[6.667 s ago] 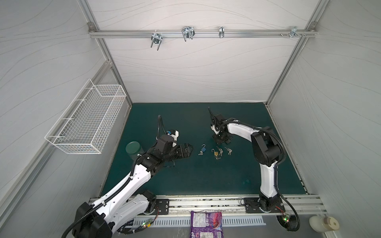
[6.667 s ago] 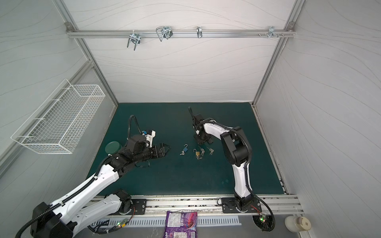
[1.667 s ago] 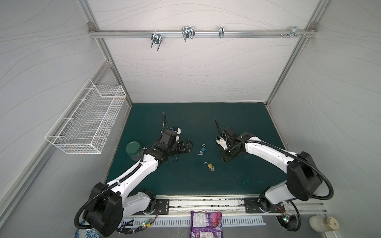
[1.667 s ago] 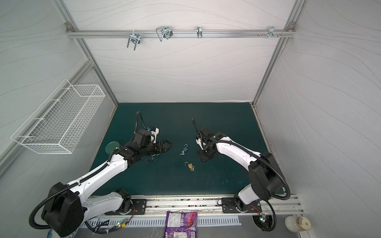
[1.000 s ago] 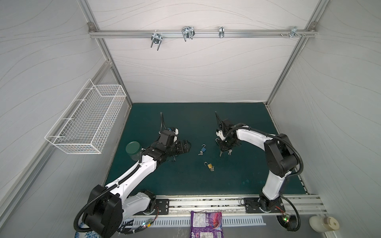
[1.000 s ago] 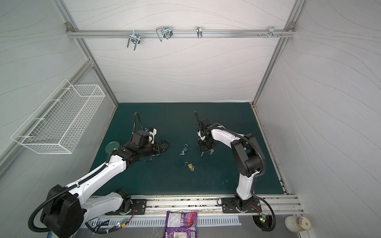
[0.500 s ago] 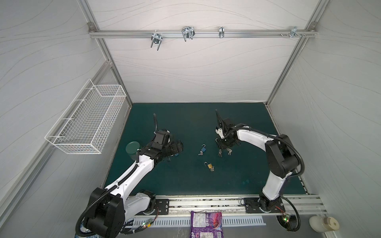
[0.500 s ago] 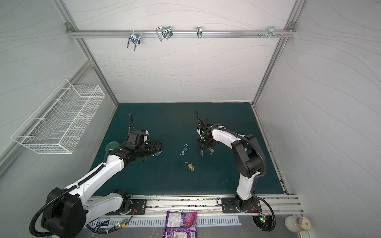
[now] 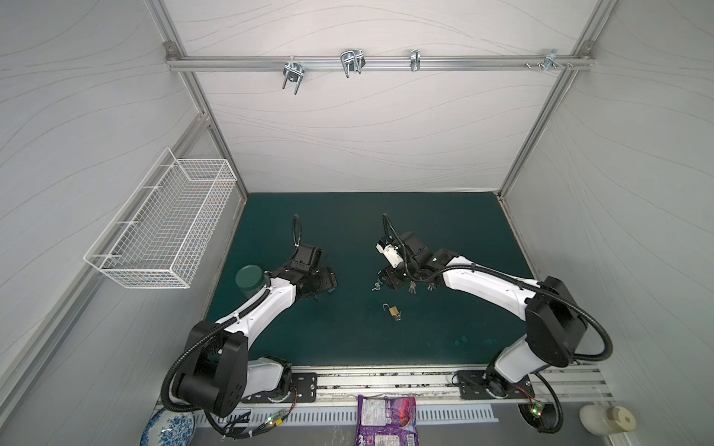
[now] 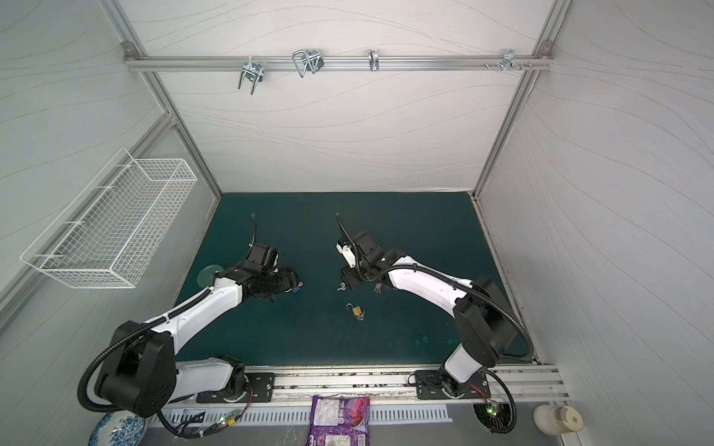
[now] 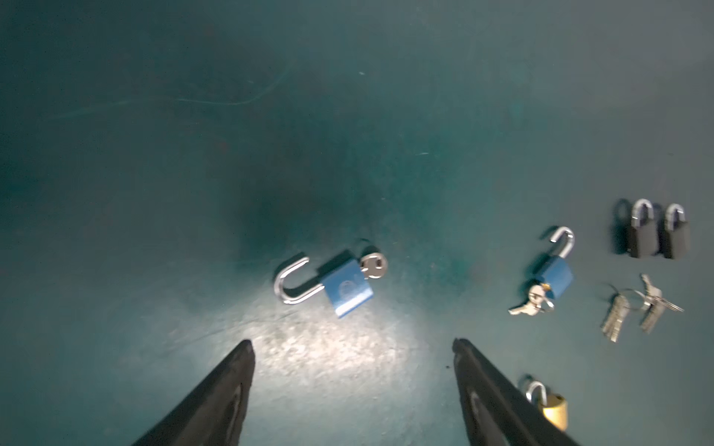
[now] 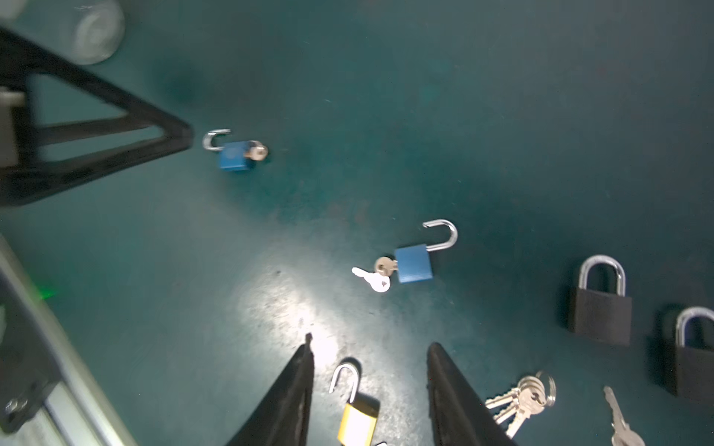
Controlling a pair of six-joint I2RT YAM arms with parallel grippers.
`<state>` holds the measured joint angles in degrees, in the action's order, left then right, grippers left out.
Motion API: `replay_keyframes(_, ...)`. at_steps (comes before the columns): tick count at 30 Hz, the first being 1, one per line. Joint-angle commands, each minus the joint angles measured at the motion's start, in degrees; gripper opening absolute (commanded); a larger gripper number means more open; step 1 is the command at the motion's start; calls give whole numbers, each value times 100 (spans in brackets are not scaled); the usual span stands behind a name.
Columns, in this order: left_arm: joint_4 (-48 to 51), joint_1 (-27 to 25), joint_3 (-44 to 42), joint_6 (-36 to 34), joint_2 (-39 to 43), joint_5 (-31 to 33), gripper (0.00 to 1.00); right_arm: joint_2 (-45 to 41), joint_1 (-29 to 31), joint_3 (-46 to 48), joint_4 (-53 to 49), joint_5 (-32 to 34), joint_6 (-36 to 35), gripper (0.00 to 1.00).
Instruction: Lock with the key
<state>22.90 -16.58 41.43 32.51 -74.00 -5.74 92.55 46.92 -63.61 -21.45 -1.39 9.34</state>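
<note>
While both top views leave this unclear, left gripper (image 11: 352,342) spread wide, empty, just short of blue open-shackled padlock (image 11: 347,289) with silver key (image 11: 374,266) inserted, on green mat (image 11: 154,154). Also apart: right gripper (image 12: 370,341), yellow brass padlock (image 12: 357,419) near; black padlocks (image 12: 600,312) appear only in wrist views.

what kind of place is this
Probably a robot test cell in a lab: white panel walls on an aluminium frame, two arms bolted to a base rail beside a green mat, and padlocks and keys laid out as practice props.
</note>
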Motion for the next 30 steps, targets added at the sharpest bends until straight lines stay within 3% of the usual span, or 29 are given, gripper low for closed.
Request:
replay_keyframes(1,-532,-32,206,-157,-11,-554,81,451,38,-247,-192,410,390,51)
replay_keyframes(14,-1463,-265,-535,215,961,-632,82,1642,404,-1194,-711,1848,2138,53)
replay_keyframes(20,-1718,-249,-992,383,1827,-448,83,2397,423,-2058,-1431,2283,2230,52)
replay_keyframes(30,-1516,-214,-1093,335,2189,-349,83,2683,450,-2104,-1583,2196,2233,51)
